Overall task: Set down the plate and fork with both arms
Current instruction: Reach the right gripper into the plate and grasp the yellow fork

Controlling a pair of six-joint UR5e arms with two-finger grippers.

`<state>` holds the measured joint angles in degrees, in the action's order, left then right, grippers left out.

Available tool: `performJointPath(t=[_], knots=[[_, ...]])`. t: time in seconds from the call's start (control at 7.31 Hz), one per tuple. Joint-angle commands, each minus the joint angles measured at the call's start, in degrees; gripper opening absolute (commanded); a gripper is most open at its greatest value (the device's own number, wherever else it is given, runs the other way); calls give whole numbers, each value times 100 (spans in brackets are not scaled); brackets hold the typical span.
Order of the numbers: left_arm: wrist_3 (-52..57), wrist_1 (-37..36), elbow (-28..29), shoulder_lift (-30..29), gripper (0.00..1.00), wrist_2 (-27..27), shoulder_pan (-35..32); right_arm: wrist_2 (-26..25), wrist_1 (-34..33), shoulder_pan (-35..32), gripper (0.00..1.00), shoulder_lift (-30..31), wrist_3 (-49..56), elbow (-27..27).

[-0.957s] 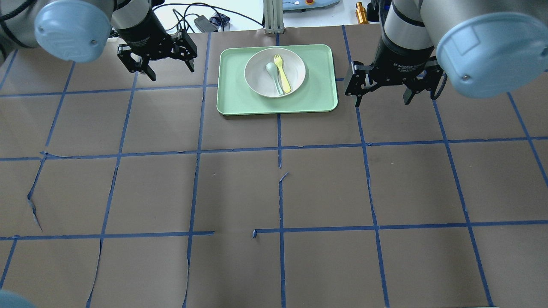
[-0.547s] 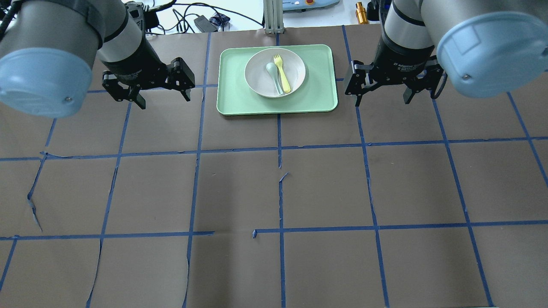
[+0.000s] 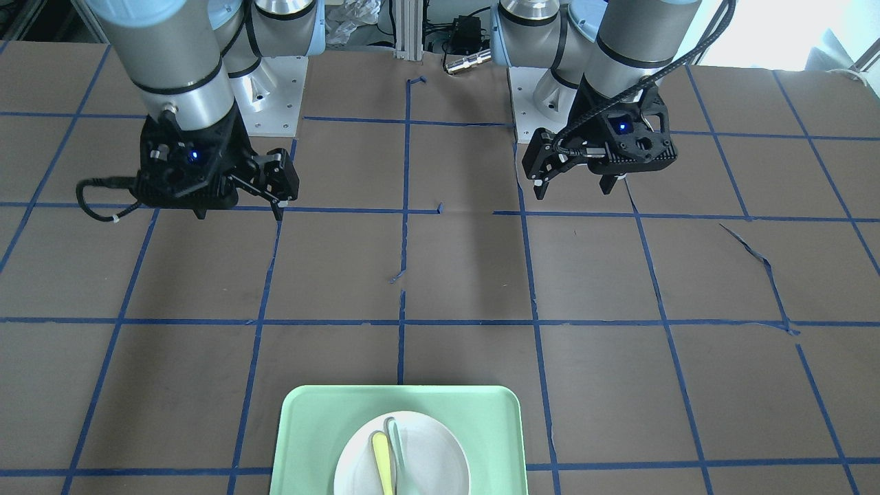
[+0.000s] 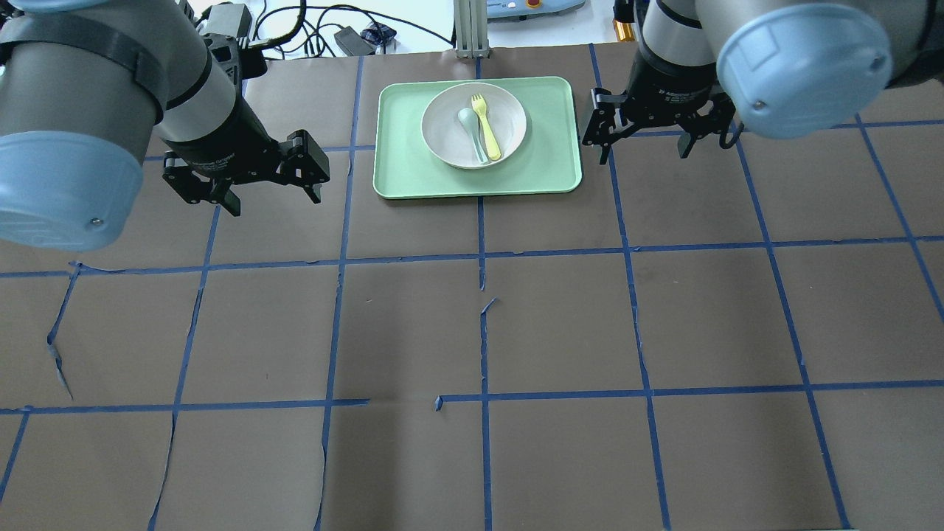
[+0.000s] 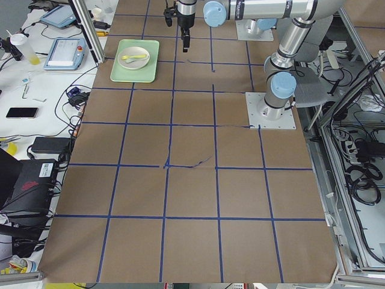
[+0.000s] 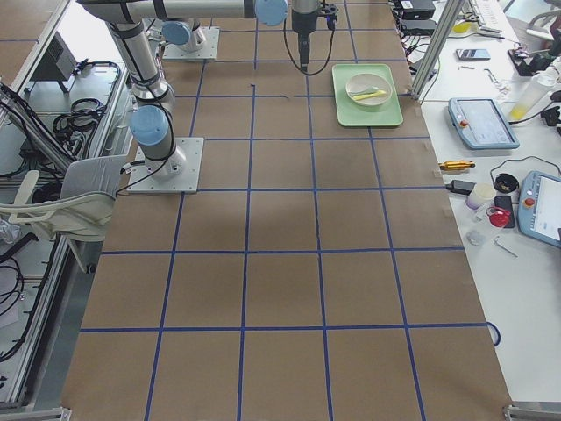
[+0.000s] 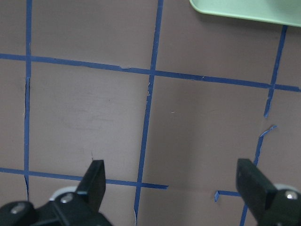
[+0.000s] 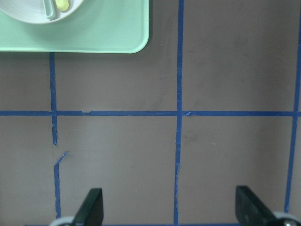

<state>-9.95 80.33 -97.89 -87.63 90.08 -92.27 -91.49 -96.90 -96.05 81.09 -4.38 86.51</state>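
Note:
The off-white plate point(image 4: 442, 140) sits on the mint-green tray point(image 4: 549, 151) at the far middle of the table. The yellow fork point(image 4: 487, 129) lies in the plate, next to a grey-green spoon point(image 4: 467, 119). My left gripper point(image 4: 275, 203) hovers open and empty left of the tray. My right gripper point(image 4: 644, 156) hovers open and empty just right of the tray. In the front-facing view the plate point(image 3: 440, 447) and fork point(image 3: 382, 460) are at the bottom edge. The right wrist view shows the plate's edge point(image 8: 28, 12) and the fork's handle end point(image 8: 61, 4).
The table is brown paper with a blue tape grid, torn in places point(image 4: 59, 354). Cables and small devices point(image 4: 346, 37) lie beyond the far edge. The left wrist view shows only a tray corner point(image 7: 244, 9) and paper.
My left gripper has moved nearer the robot, staying left of the tray. My right gripper has shifted a little farther out and toward the tray's right edge. Both stay open.

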Motion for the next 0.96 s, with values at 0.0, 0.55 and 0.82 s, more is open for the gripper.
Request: performJointPath(t=[0.0, 0.55, 0.82], knots=[[2, 0, 6, -17, 100, 1, 7, 341, -894, -159, 100, -1379, 121, -659], [20, -8, -64, -79, 100, 18, -1, 658, -1270, -388, 100, -3624, 2108, -2916], [20, -8, -81, -70, 100, 18, -1, 720, -1515, -406, 100, -4134, 1671, -3374]])
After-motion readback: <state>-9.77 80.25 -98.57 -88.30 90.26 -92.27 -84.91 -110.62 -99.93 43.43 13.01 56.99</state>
